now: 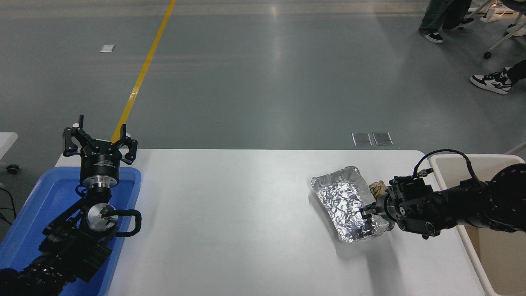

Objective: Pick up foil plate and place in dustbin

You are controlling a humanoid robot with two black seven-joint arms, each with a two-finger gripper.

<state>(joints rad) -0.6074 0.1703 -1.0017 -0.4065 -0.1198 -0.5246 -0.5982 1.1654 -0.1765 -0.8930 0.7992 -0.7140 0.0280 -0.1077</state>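
Hiding foil plate (343, 197) rim: right tool (367, 210)

A single head view looks forward and down from high on the robot's side of the white table (246, 213), far enough back to take in its whole width and the grey floor (263, 82) beyond its far edge.
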